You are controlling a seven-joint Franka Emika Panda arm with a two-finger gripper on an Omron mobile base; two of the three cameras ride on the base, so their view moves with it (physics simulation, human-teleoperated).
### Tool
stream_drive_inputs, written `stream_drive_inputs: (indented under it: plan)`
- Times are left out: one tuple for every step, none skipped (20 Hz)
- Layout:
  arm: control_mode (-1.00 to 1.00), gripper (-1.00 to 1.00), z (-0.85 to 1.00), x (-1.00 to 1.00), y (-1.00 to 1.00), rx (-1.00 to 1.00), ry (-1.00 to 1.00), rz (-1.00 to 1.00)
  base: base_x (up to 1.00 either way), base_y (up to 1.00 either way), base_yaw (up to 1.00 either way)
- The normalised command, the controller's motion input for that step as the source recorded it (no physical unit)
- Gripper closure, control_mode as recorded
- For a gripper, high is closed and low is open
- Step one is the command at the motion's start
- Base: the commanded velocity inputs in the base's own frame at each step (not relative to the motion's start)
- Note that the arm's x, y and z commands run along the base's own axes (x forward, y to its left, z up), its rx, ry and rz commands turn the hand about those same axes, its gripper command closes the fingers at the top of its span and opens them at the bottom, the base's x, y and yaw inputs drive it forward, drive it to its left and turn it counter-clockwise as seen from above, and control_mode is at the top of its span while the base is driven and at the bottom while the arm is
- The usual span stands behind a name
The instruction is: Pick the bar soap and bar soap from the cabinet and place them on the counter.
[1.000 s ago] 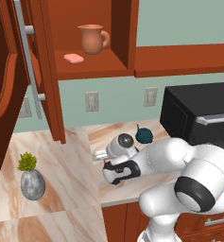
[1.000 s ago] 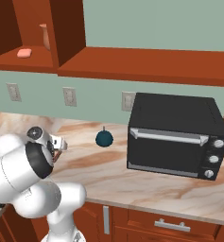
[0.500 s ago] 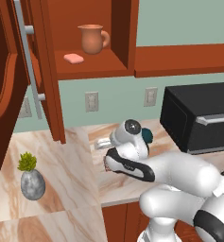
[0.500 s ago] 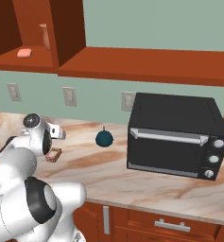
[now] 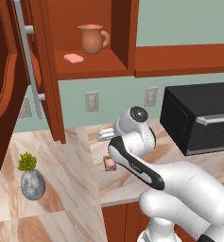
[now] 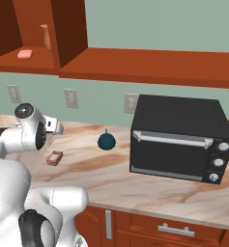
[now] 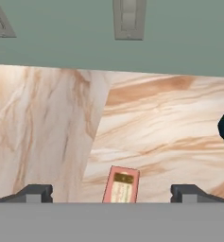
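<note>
The surface (image 5: 66,165) now carries the brown-rimmed soap (image 5: 109,163), lying flat in front of the microwave (image 5: 203,118) and off to its left, beside the small dark round thing (image 6: 106,141). A moment ago the claw (image 7: 111,193) was down at that spot; it has since lifted clear and hangs above the bar, jaws spread wide and empty. So one bar looks delivered, while the pink soap (image 5: 73,58) waits in the cabinet (image 5: 85,38) up left of the microwave, beside the mug (image 5: 92,38).

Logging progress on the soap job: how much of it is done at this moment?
Half done. The brown-rimmed soap lies flat on the counter. The gripper is open with nothing in it, just above that soap. The pink soap is left on the cabinet shelf beside the mug.
</note>
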Motion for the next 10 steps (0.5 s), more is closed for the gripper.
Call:
stream_drive_inputs:
  plan:
    - [-1.0,-1.0,0.44,-0.4,-0.03,0.0,0.0,0.0,0.0,0.0,0.0]
    - [-1.0,-1.0,0.41,-0.42,-0.01,0.0,0.0,0.0,0.0,0.0,0.0]
    - [-1.0,-1.0,0.39,-0.42,-0.01,0.0,-0.01,0.0,0.0,0.0,0.0]
    - [-1.0,-1.0,0.44,-0.5,-0.05,0.0,-0.05,0.0,0.0,0.0,0.0]
    - [-1.0,-1.0,0.46,-0.53,-0.07,0.0,-0.06,0.0,0.0,0.0,0.0]
    - [-1.0,-1.0,0.45,-0.56,-0.05,0.0,-0.07,0.0,0.0,0.0,0.0]
    - [-1.0,-1.0,0.4,-0.57,-0.04,0.0,-0.06,0.0,0.0,0.0,0.0]
    - [-1.0,-1.0,0.32,-0.56,-0.05,0.0,-0.05,0.0,0.0,0.0,0.0]
    - [-1.0,-1.0,0.31,-0.56,-0.06,0.0,-0.04,0.0,0.0,0.0,0.0]
    - [-1.0,-1.0,0.29,-0.56,-0.07,0.0,-0.04,0.0,0.0,0.0,0.0]
